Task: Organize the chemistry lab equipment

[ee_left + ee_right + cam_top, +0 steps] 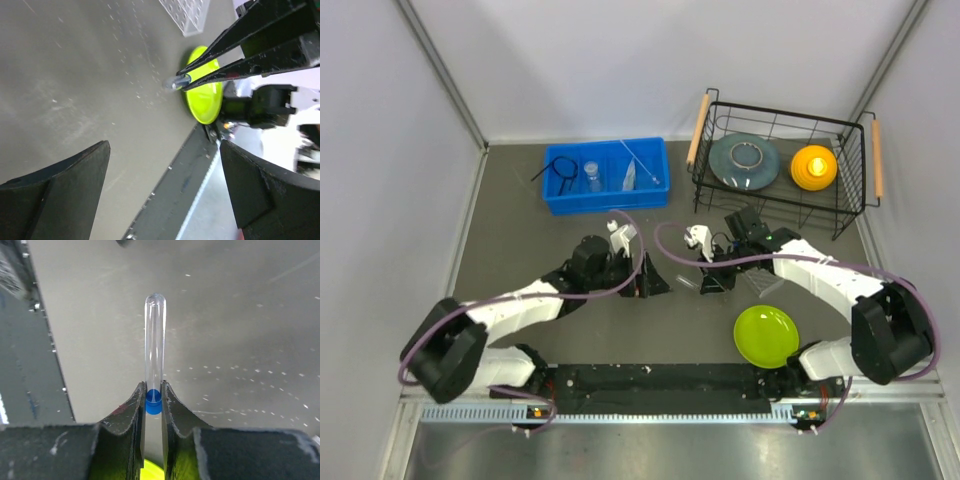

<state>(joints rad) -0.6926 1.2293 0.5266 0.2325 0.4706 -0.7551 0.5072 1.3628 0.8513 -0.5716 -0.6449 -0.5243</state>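
Since right tool (153, 391) clamps tube (154, 340) at blue cap (153, 402), we judge tube light, slick and brittle; cap is the safest hold, with gentle squeeze. Tube held over desk (240, 315), near green plate (205, 95). Left tool (165, 180) spread wide, empty.

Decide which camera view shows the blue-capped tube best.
Right wrist view: the tube shows full length, cap clamped in the right gripper. Left wrist shows only its rounded tip; top view, too small to tell.
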